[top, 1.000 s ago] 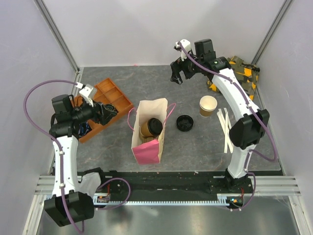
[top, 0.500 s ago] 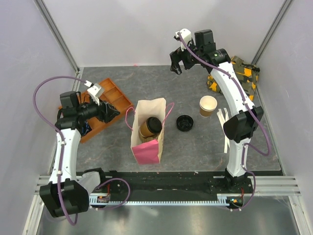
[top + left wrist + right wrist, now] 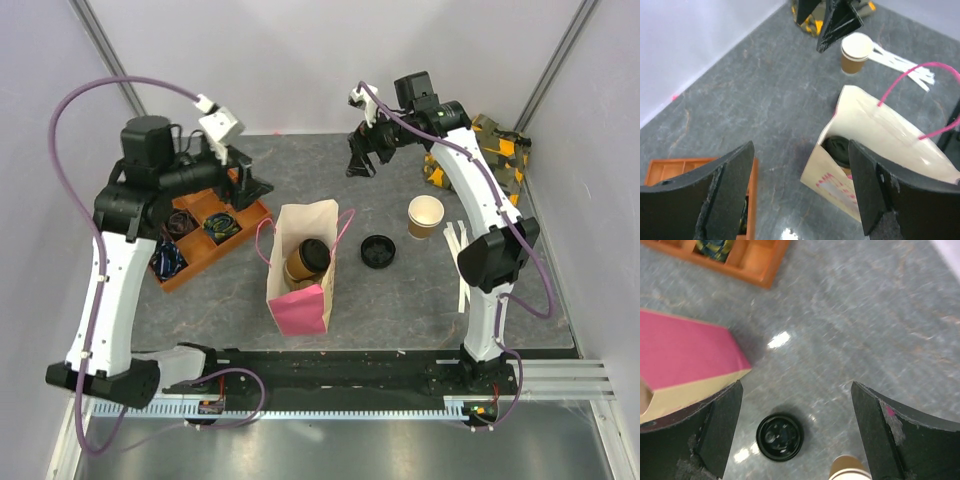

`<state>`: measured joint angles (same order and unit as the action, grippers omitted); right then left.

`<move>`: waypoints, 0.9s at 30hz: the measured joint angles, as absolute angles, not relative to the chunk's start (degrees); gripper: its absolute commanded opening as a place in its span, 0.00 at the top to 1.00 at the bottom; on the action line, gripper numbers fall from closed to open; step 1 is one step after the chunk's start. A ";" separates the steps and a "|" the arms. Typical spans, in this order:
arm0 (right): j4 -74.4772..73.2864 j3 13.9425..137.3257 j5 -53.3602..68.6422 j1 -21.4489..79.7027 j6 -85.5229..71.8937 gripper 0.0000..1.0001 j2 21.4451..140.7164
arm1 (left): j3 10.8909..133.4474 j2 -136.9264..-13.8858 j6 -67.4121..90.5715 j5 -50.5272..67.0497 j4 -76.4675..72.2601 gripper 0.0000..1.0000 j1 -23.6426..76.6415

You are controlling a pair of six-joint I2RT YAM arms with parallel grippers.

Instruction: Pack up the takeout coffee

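Note:
The takeout coffee [image 3: 309,259], a tan cup with a black lid, stands inside the cream and pink paper bag [image 3: 298,310] at the table's middle. In the left wrist view its lid [image 3: 838,149] shows in the bag's [image 3: 880,135] mouth. My left gripper [image 3: 250,186] is open and empty, raised left of and behind the bag; its own view [image 3: 801,147] looks down on the bag. My right gripper [image 3: 360,160] is open and empty, high behind the bag; its view [image 3: 796,387] shows the bag's pink side [image 3: 685,352].
A lidless tan cup [image 3: 425,215] [image 3: 855,50] and a loose black lid [image 3: 378,250] [image 3: 780,436] sit right of the bag. White sticks [image 3: 462,262] lie far right. An orange divided tray [image 3: 215,215] is at left. A yellow-black bundle [image 3: 495,145] sits back right.
My left arm has risen and swung back and to the right, from beside the tray to above its far end. My right gripper has shifted only slightly.

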<state>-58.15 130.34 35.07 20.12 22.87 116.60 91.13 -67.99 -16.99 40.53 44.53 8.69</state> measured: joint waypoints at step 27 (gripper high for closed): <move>-70.76 120.40 48.14 15.42 26.81 0.13 109.27 | 89.34 -82.74 -39.99 16.62 60.23 0.21 41.28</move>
